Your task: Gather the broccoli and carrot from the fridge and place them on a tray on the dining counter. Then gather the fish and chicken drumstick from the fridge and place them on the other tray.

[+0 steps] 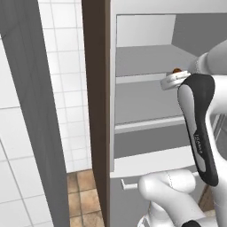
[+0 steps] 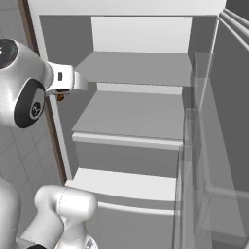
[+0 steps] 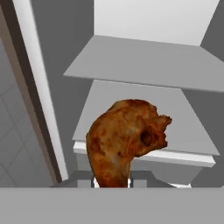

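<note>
A browned chicken drumstick (image 3: pixel 127 142) hangs in front of the open fridge, its thin end down between my fingertips. My gripper (image 3: pixel 112 180) is shut on it. In the left base view a small brown bit of the drumstick (image 1: pixel 176 70) peeks over the white hand, level with the top shelf. From the right base camera the drumstick (image 2: pixel 61 97) shows as a brown speck under the hand, at the fridge's left wall. The fridge shelves (image 2: pixel 136 116) behind it are bare grey.
The fridge door (image 2: pixel 214 146) stands open on the right with see-through bins. A brown cabinet panel (image 1: pixel 95 111) borders the fridge on the left, with white tiled wall (image 1: pixel 66 88) and brown floor tiles (image 1: pixel 82 199) beyond. My own forearm (image 1: pixel 199 128) crosses before the shelves.
</note>
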